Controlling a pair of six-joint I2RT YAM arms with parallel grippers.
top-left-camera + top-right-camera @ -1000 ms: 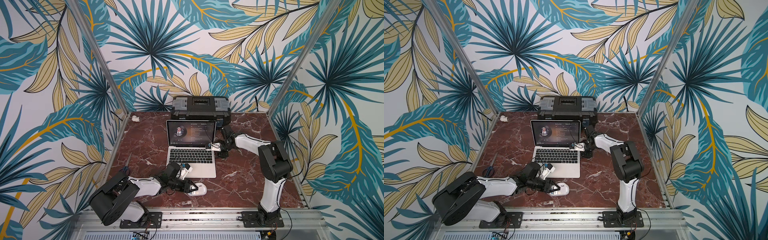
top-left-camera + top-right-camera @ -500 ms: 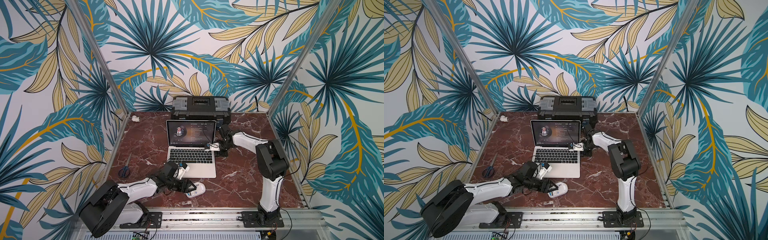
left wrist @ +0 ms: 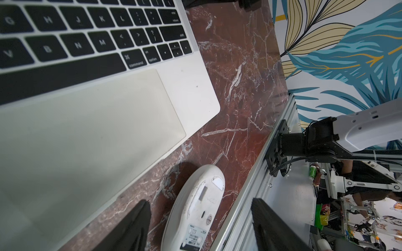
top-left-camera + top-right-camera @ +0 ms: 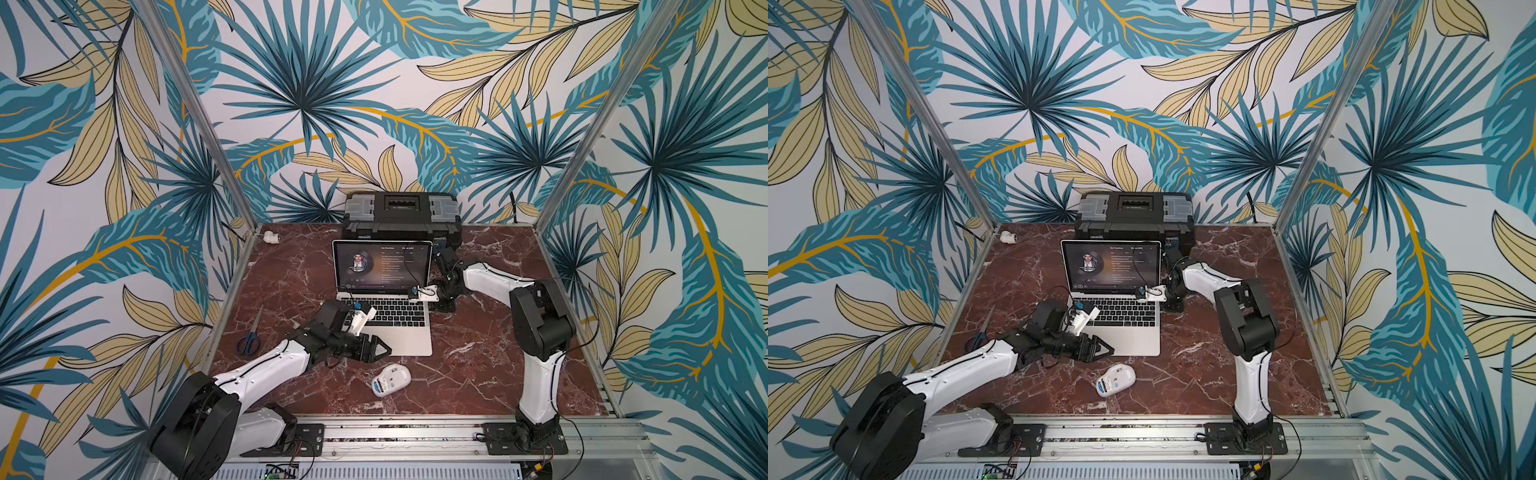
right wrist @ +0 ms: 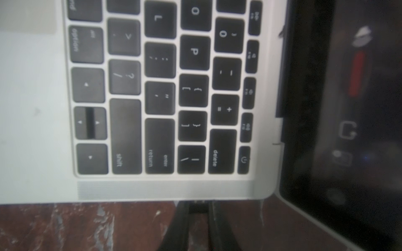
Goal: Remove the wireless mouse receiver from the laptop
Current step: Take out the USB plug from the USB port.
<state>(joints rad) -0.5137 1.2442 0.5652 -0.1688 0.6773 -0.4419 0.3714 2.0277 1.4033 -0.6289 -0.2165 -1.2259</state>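
Two sets of jaws in play. The left jaws are spread wide with nothing in them, hanging by the front edge of the laptop (image 4: 399, 337). The wireless mouse (image 4: 390, 380) lies belly-up on the counter (image 4: 478, 332) just in front. The right jaws look pinched onto a tiny dark receiver (image 5: 198, 210) in the laptop's right edge, near the hinge.

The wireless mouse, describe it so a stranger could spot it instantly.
Find the open silver laptop mid-table. Just in front of its front edge lies the wireless mouse. It's the only white oval there, flipped underside-up with a blue label.
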